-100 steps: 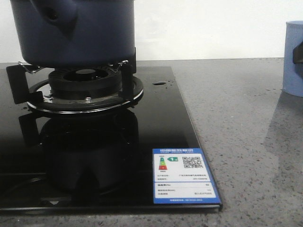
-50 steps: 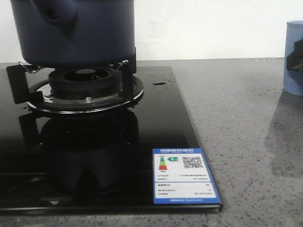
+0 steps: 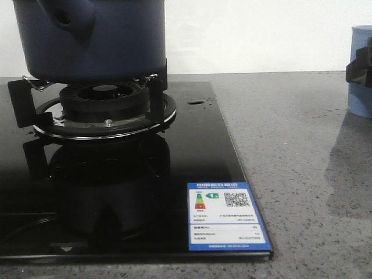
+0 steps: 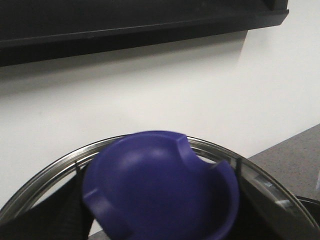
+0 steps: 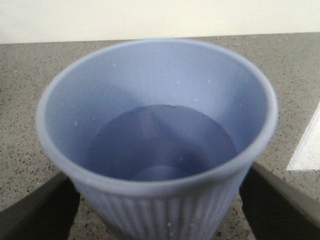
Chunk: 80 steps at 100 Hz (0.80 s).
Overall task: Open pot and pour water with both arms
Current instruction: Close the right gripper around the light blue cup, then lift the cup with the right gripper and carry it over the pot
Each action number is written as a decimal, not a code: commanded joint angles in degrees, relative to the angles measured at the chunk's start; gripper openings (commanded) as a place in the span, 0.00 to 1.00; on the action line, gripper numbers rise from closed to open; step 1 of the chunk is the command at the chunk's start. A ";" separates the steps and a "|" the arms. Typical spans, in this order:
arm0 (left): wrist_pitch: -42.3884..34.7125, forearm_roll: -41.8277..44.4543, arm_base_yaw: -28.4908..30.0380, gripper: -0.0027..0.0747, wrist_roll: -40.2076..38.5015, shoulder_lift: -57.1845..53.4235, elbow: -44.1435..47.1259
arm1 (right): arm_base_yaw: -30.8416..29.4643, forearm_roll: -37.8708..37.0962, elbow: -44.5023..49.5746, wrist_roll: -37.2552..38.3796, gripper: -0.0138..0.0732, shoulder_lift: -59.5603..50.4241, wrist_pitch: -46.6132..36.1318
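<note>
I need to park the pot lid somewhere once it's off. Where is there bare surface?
The grey counter between the black hob glass and the pale blue cup is bare. The glass in front of the burner is bare up to the energy label. The burner, under the pot, is crowded.

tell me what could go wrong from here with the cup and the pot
1. The pale blue cup holds water and the right gripper's jaws sit on either side of it; a tilted or weak grasp could spill onto the counter.
2. The pot stands on the burner's narrow supports; a knock while pouring might shift it.
3. The left wrist view shows a blue knob very close and blurred, so the hold on the lid is hard to confirm.
</note>
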 commanded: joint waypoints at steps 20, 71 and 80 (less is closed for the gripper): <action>1.10 -4.43 -0.01 0.51 -0.61 -2.04 -2.31 | 0.10 -1.17 -1.77 0.16 0.79 -1.01 -5.51; 1.10 -4.43 -0.01 0.51 -0.61 -2.04 -2.31 | 0.10 -1.17 -1.77 0.16 0.56 -1.01 -5.30; 1.10 -4.43 -0.01 0.51 -0.61 -2.04 -2.31 | 0.10 -1.24 -1.77 0.16 0.56 -1.01 -5.30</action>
